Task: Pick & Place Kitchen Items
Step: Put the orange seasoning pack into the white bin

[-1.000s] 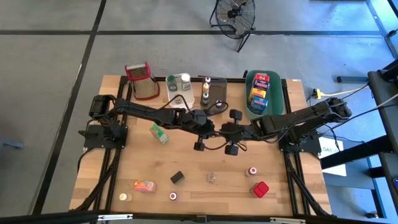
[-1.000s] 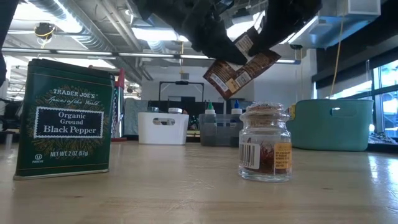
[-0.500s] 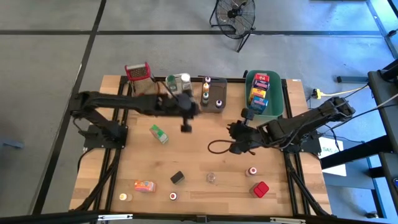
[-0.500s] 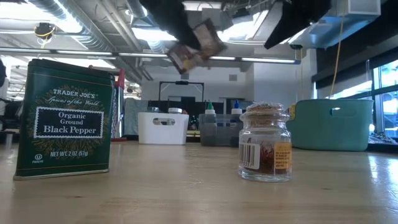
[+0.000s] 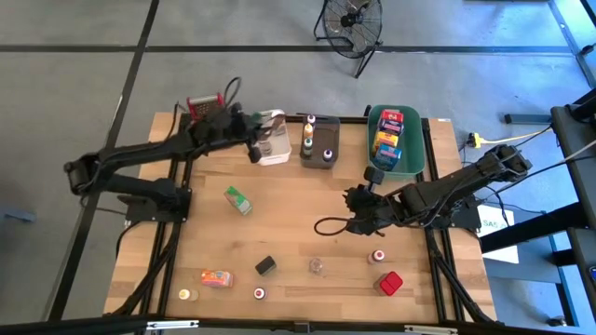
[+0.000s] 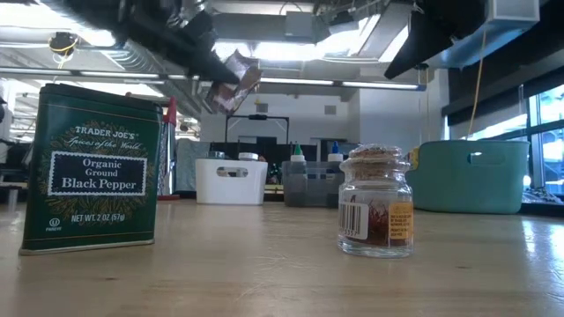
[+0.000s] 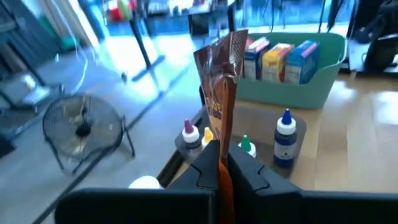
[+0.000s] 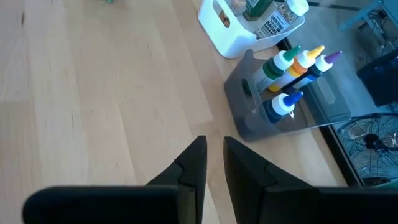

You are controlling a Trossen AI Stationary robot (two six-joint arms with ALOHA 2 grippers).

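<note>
Brown foil packet (image 7: 222, 93), orange print, clamped in left gripper (image 7: 222, 163). Beyond it: teal tub (image 7: 292, 78); red, yellow, blue boxes (image 7: 281, 57). Blue-capped bottle (image 7: 285, 138) beside. Black pepper tin (image 6: 92, 167) dark green, gold trim.

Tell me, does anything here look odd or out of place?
Mainly one thing: a crinkled brown packet hangs in mid-air, pinched upright by the left arm's fingers above the white tub. The green box also lies askew on the table.

Grey concrete floor (image 5: 74, 112) crossed by dark lines. A black floor fan (image 5: 352, 20) stands behind the wooden table (image 5: 298, 242). Ceiling strip lights (image 6: 300, 83) on; window (image 6: 545, 132) at right.
</note>
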